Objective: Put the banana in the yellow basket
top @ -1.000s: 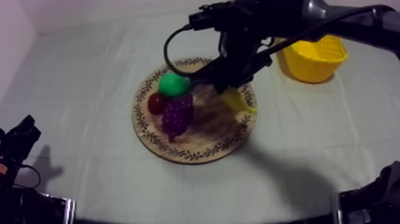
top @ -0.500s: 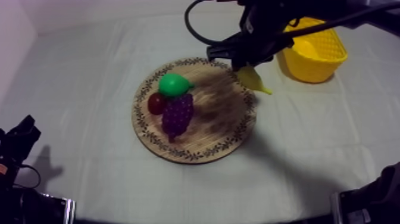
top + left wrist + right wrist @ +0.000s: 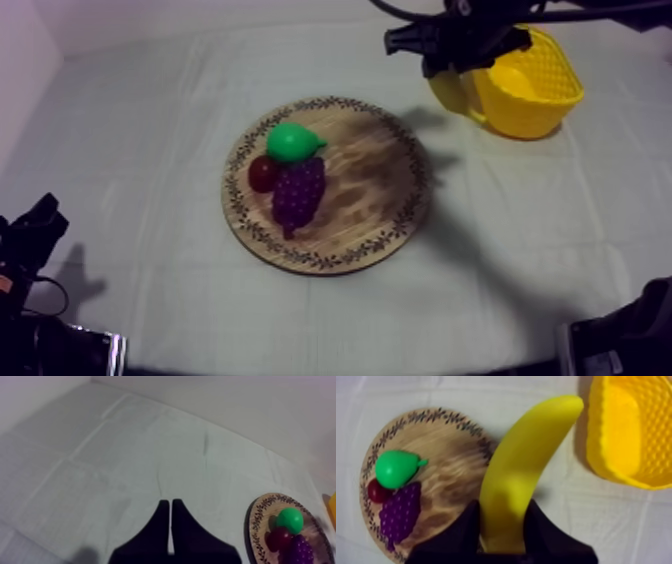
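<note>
My right gripper [image 3: 503, 537] is shut on the yellow banana [image 3: 526, 466], which hangs in the air over the cloth between the round wooden board [image 3: 458, 478] and the yellow basket [image 3: 631, 431]. In the top view that gripper [image 3: 450, 72] holds the banana [image 3: 447, 93] just at the basket's [image 3: 530, 95] left wall. The board [image 3: 385, 215] lies mid-table. My left gripper [image 3: 170, 526] is shut on nothing, its fingers together, and rests low at the left [image 3: 35, 235].
A green pear [image 3: 290, 142], a small red fruit [image 3: 262, 174] and purple grapes [image 3: 298, 192] lie on the board's left half. The left wrist view has the same fruit beside the board's rim [image 3: 256, 521]. Bare cloth surrounds the board.
My right gripper has lifted the banana off the board's right side and carried it up and to the right, to the basket's left wall. The left arm has not moved.
</note>
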You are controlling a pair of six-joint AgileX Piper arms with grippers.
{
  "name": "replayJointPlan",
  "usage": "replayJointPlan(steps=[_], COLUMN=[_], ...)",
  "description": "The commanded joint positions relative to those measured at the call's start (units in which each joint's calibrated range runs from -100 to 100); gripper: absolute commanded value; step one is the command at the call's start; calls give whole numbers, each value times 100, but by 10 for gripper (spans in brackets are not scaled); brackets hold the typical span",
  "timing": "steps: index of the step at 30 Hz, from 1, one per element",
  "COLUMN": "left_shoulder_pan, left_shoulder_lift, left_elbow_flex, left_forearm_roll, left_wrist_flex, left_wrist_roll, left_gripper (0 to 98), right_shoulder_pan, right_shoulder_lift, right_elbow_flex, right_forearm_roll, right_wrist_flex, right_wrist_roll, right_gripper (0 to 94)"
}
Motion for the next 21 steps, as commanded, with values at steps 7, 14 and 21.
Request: replayJointPlan(steps=[7,14,21], left_shoulder_pan=[2,2,2], left_shoulder_lift=[-5,-5,-5], left_elbow_flex=[-1,-1,-1], left_forearm_roll=[3,3,3], left_wrist_flex=[0,0,0], left_wrist_roll=[1,0,1], left_gripper=[1,1,1], right_shoulder_pan=[472,919,1300], right_shoulder_lift=[108,396,770], right_elbow_flex=[-513,-1101,-1600], right_forearm_roll=[99,149,209], right_wrist_flex=[25,41,15], right_wrist_roll=[94,195,263], right_gripper=[99,96,96])
